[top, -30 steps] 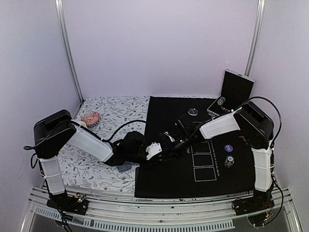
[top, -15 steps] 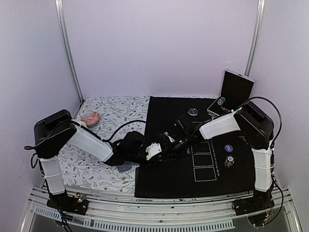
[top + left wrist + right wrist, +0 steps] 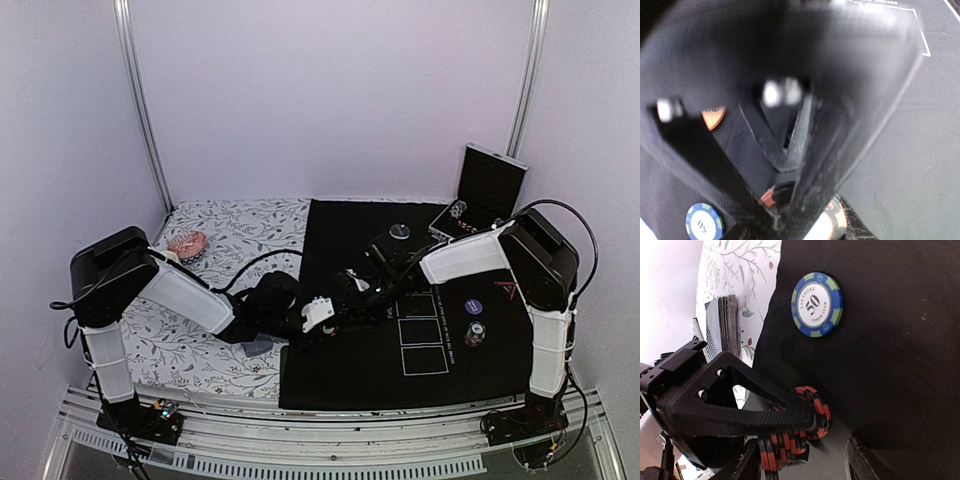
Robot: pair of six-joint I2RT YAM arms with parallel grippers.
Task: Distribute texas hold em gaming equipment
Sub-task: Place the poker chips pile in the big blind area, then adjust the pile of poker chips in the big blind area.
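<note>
Left jaws are clamped on a red-and-black chip stack (image 3: 790, 442), held near the left edge of the black mat (image 3: 900, 365). One ribbed left finger (image 3: 755, 412) lies along the stack. Right jaws stand apart with nothing between them, nose to nose with the left arm (image 3: 190, 295).

Blue-green chip (image 3: 817, 304) lies flat just inside that edge and reads "LAS VEGAS 50 POKER CLUB". Card deck (image 3: 722, 325) sits on the floral cloth (image 3: 740, 260), just off the mat edge. Bare mat runs on past the blue-green chip.

From above:
- three white outlined boxes (image 3: 421, 332) right of the jaws
- purple disc (image 3: 473, 297), a few chips (image 3: 474, 333) and red triangle (image 3: 505, 288) near the right arm (image 3: 470, 255)
- silver disc (image 3: 400, 231) toward the far edge
- case (image 3: 490, 185) upright at the far right corner of the desk

Mat lettering is too small to read. Left wrist view is mostly blur.
</note>
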